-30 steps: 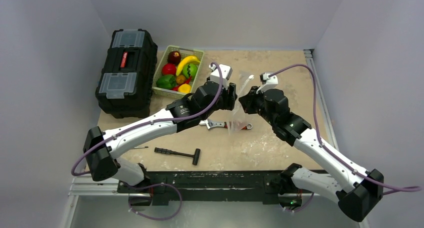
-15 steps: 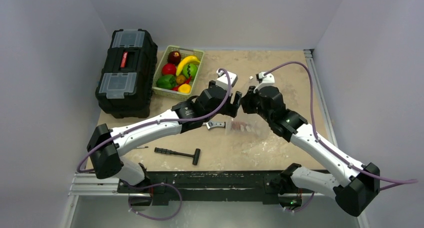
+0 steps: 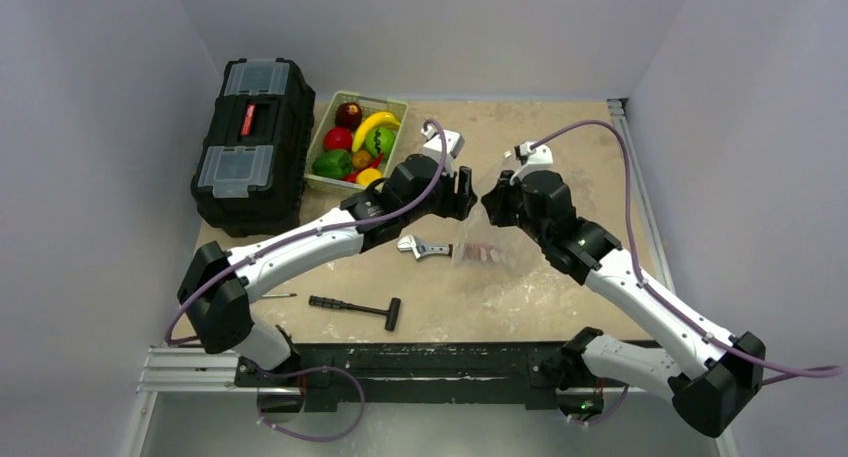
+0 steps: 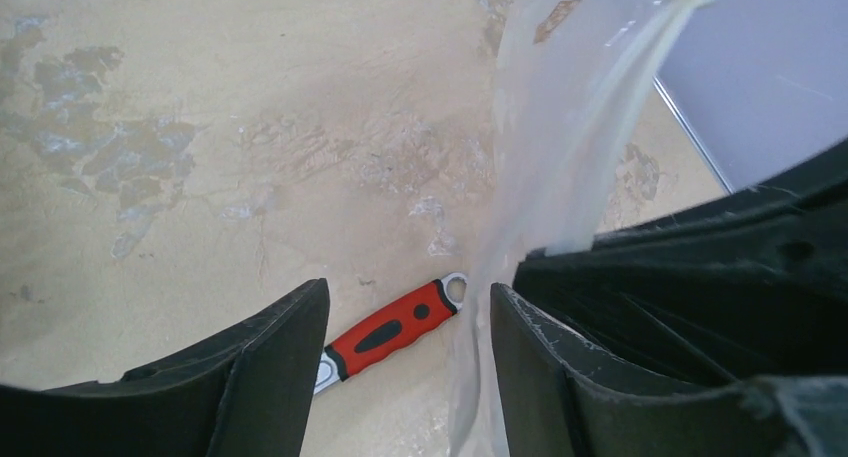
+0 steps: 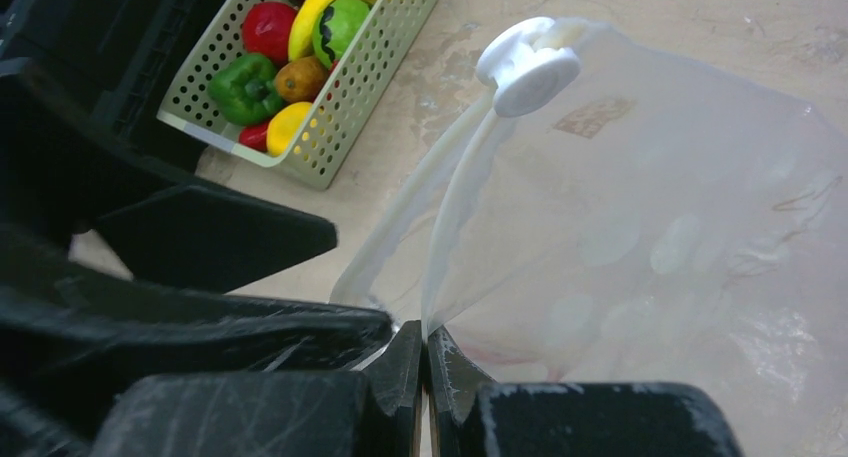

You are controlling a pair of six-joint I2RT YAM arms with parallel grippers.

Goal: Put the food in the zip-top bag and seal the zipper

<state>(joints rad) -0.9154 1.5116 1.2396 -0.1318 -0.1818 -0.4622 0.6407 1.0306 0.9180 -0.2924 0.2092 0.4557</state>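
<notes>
Left wrist: wrench (image 4: 395,329) head behind pincer (image 4: 408,289)

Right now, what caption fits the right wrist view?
Right gripper shut on the zip-top bag's mouth, white zipper tab at the far end, food basket behind.

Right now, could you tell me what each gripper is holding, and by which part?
The right gripper pinches the zip-top bag by its zipper strip, at the end away from the white tab. The left gripper is open, holding nothing.
</notes>
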